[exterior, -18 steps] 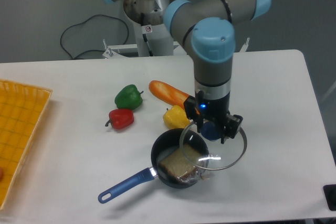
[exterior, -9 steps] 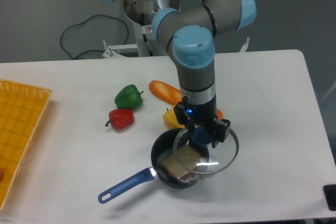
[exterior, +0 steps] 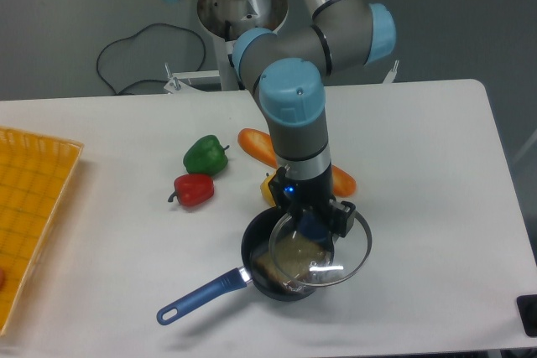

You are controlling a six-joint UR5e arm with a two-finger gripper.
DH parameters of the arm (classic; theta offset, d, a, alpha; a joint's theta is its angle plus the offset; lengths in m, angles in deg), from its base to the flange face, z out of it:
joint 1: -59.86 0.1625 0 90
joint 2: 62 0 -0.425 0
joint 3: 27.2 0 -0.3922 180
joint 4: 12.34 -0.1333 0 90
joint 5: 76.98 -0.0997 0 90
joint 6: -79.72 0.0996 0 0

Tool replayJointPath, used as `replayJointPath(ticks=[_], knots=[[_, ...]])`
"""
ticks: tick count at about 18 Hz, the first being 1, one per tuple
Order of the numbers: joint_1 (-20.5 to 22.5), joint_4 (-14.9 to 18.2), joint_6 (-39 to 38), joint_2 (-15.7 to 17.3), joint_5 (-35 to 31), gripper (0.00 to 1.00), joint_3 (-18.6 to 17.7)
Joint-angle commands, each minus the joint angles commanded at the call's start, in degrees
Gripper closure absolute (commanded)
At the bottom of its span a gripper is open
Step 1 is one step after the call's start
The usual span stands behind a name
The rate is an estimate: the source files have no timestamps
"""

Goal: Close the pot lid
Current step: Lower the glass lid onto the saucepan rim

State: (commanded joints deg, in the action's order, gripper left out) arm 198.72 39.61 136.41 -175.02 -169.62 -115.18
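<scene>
One lid (exterior: 319,245), pinched at its blue knob by the fingers (exterior: 314,222), hangs off-centre toward the pot's (exterior: 277,267) 3 o'clock; I'd slide it toward 9, then lower level.

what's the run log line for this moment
phase: carrying lid over pot | gripper: shut on lid knob | lid: held, offset right of pot, not seated | pot: holds brownish block

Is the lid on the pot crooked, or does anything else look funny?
Yes. The lid, held by the gripper, is off-centre: it overhangs the pot toward the right, leaving the left side uncovered. Nothing looks spilled or broken.
</scene>
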Motion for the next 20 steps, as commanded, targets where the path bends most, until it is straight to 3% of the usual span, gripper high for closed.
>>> replayJointPath(ticks=[20], knots=[[-1.6,-2.1,0.0,-0.3,-1.8,0.40,-2.5]])
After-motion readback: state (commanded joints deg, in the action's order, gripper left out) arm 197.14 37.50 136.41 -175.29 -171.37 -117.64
